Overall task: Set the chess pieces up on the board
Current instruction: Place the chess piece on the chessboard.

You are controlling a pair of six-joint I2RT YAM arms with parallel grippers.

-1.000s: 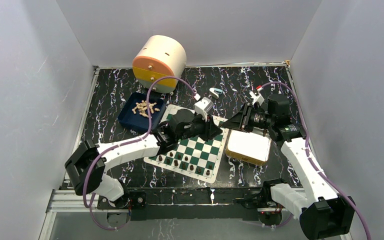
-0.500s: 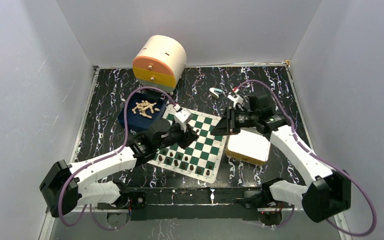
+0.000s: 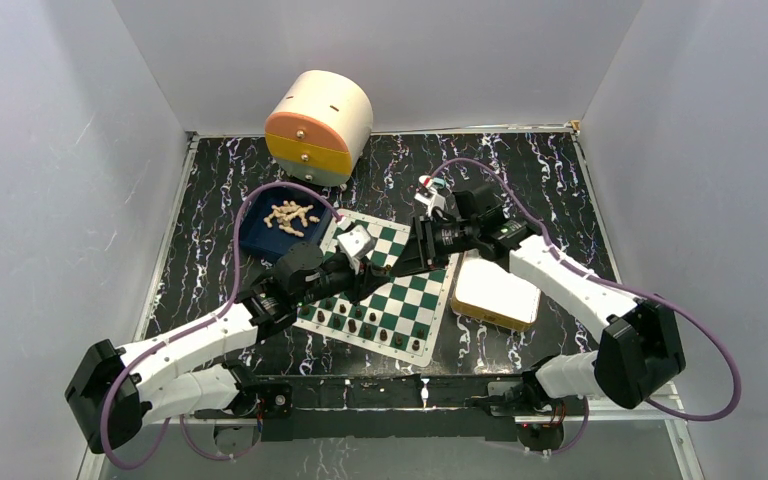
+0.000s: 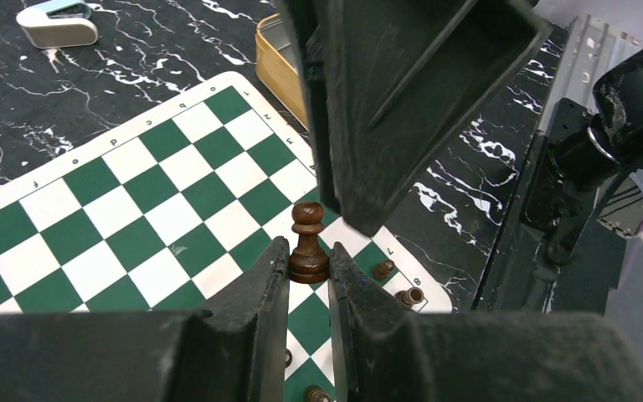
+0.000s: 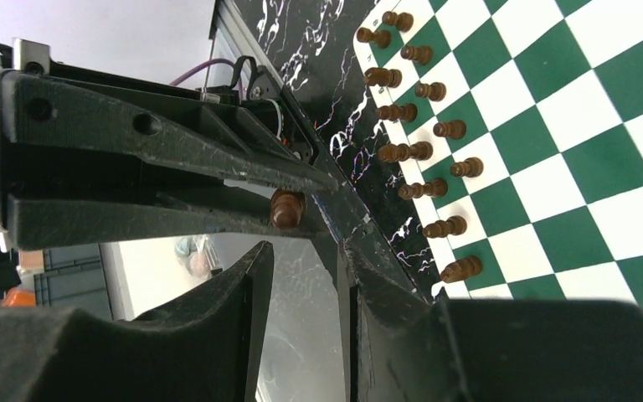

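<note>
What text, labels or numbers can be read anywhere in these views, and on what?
"g", "f", "d", "c": upside down on the board's white border, left wrist view.
"7", "8": same border, near the dark pawn in the left hand.
Top view's border marks: too small to read. Nothing else legible.

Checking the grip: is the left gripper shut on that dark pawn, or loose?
Shut on it: the left gripper pinches the dark pawn by its base, a fingertip touching each side.

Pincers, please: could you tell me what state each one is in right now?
Left pincer: closed on a dark pawn.
Right pincer: open, holding nothing.
</note>
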